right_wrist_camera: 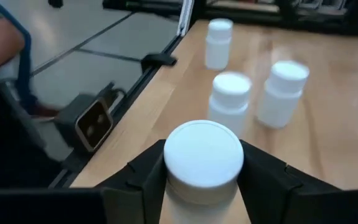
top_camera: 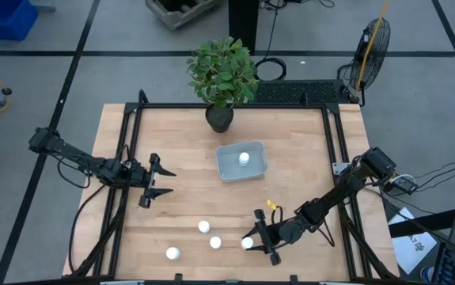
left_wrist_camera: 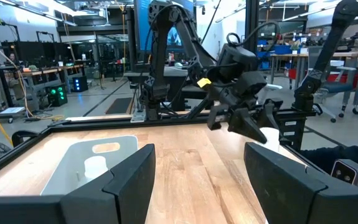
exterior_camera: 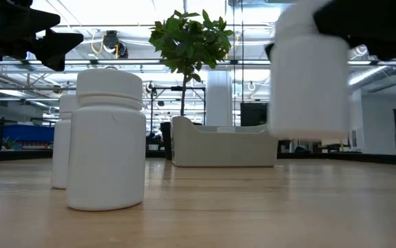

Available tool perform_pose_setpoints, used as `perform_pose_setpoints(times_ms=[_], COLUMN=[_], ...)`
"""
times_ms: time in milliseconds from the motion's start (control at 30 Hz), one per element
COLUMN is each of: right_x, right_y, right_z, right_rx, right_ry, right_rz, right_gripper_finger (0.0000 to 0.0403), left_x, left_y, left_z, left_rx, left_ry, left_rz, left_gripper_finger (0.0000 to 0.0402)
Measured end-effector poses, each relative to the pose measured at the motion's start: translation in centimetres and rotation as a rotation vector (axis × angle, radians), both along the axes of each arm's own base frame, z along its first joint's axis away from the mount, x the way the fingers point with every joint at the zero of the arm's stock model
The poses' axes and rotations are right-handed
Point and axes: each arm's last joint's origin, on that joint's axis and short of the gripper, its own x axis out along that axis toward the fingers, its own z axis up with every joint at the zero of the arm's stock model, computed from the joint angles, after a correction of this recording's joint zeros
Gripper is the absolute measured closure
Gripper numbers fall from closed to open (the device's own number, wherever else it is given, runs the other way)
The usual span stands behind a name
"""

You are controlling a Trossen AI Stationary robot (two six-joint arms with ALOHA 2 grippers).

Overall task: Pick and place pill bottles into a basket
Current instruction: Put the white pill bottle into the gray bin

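Right gripper [top_camera: 252,241]: positioned near the front edge of the worktop, right of centre; fingers [right_wrist_camera: 263,180] clamped on either side of one pill bottle [right_wrist_camera: 203,163].
Held bottle: upright between the fingers; in the low view [exterior_camera: 310,76] its base sits above the worktop surface, clear of the wood.
Left gripper [top_camera: 164,183]: over the left half of the worktop, about midway between the front and back edges; fingers [left_wrist_camera: 129,180] spread apart, nothing between them.
Standing bottles: three upright on the worktop near the front edge, left of the right gripper, at [top_camera: 172,253], [top_camera: 203,226] and [top_camera: 216,242]; separated from one another.
Basket [top_camera: 229,169]: on the worktop, slightly behind centre, well apart from both grippers.
Bottle in basket [top_camera: 244,158]: one, upright, inside the basket near its middle.
Plant pot [top_camera: 220,118]: at the back edge of the worktop, just behind the basket; leafy plant standing in it.
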Motion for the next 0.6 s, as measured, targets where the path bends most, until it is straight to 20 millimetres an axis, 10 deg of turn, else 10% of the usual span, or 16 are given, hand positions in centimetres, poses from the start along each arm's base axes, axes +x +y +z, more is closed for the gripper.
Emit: perform_pose_setpoints(times_ms=[600], right_x=[2.5], right_y=[-6.4], right_z=[3.7], right_rx=[-0.119], right_ry=[-0.114], right_rz=[-0.148], right_gripper_finger=[0.0243], left_x=[0.0], left_y=[0.0], left_z=[0.0], left_rx=[0.000], left_ry=[0.000], left_rz=[0.000], left_gripper_finger=[0.0151])
